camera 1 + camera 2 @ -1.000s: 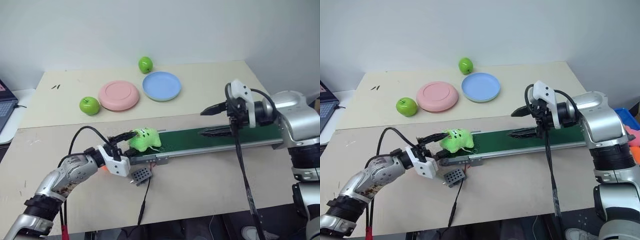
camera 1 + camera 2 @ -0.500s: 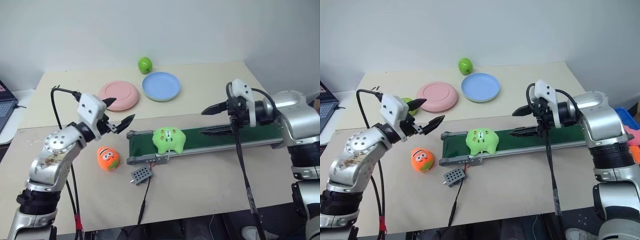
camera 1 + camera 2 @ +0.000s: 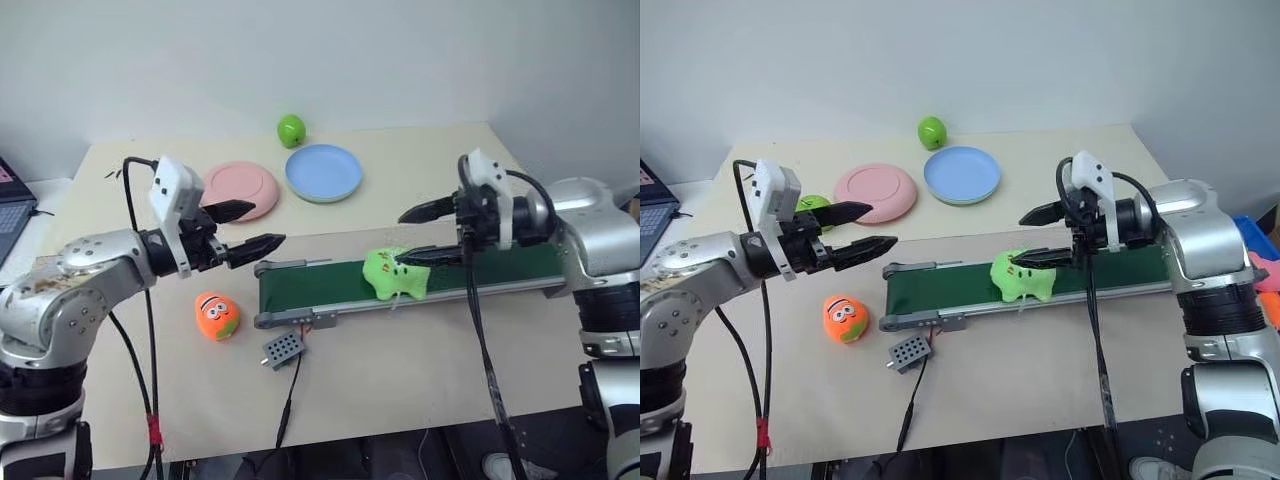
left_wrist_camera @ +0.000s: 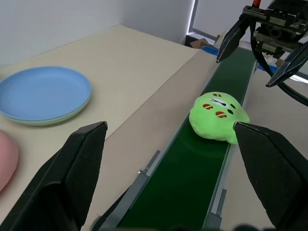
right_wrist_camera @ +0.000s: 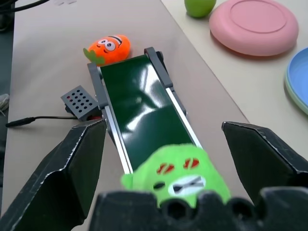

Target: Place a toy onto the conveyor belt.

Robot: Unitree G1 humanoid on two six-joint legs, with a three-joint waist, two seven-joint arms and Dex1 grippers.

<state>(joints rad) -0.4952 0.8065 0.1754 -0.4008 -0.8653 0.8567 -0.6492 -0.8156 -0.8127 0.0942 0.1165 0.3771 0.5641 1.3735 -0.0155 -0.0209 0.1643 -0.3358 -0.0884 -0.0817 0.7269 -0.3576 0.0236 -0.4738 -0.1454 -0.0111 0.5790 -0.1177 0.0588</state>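
The toy (image 3: 396,273) sits on the conveyor belt (image 3: 320,286), roughly mid-belt, nearer the right arm's end. It's a bright green plush w/ red-brown markings and a small dark face on top. No letters or brand on it that I can read.

Left gripper (image 3: 253,225) hovers above the table just past the belt's left end, both black fingers spread wide, nothing between them. It's well apart from the toy.

Right gripper (image 3: 413,235) hangs over the belt right at the toy, fingers also parted wide, empty. Lower finger looks to be just above or touching the plush's top; can't tell which.

Orange toy (image 3: 216,315) w/ a cartoon face lies on the table near the belt's left end. Small grey box (image 3: 282,349) w/ a grid of dots sits in front of the belt, cable trailing off it. No readable label on it.

Further back: pink plate (image 3: 239,189), blue plate (image 3: 324,172) beside it, one green apple (image 3: 291,129) behind the blue plate. A second apple (image 3: 814,204) sits left of the pink plate, partly hidden behind the left arm.
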